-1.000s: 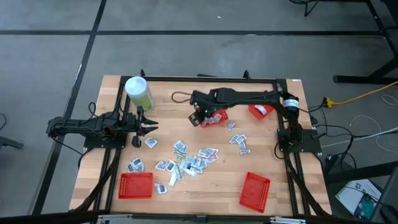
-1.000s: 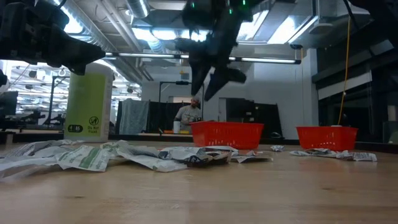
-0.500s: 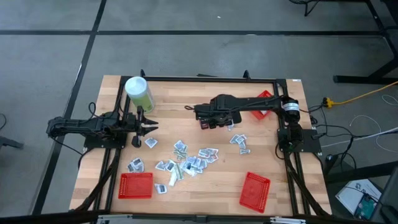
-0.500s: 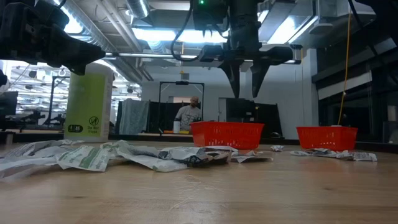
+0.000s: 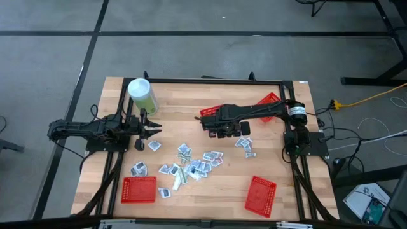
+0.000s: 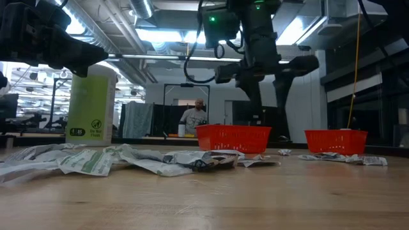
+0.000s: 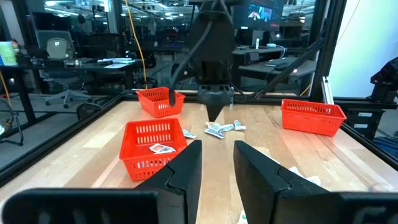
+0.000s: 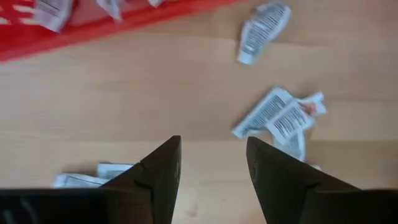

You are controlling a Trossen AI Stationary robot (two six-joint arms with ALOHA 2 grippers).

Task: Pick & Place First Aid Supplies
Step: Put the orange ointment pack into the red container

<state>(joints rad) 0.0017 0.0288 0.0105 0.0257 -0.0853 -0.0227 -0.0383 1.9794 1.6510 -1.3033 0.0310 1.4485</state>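
Several small white-grey packets (image 5: 194,162) lie flat on the wooden table, with a few more (image 5: 245,145) near its right side. In the right wrist view, packets (image 8: 278,117) lie on the wood just ahead of my fingers, and others lie in a red basket (image 8: 93,28). My right gripper (image 5: 222,131) (image 8: 211,168) hangs open, pointing down, just near of the middle red basket (image 5: 213,111). It touches nothing. My left gripper (image 5: 151,129) (image 7: 217,168) waits open at the table's left side, level, beside the pale-green canister (image 5: 141,94).
Red mesh baskets stand at the far right (image 5: 270,102), the near left (image 5: 138,189) and the near right (image 5: 261,193). A black frame rail (image 5: 210,81) runs along the far edge. In the low view a person (image 6: 193,118) shows in the room behind the table.
My right gripper has swung from above the middle basket toward the table's near and right side. It has turned from a slant to pointing straight down and has come lower, with its fingers open. The left arm has kept still.
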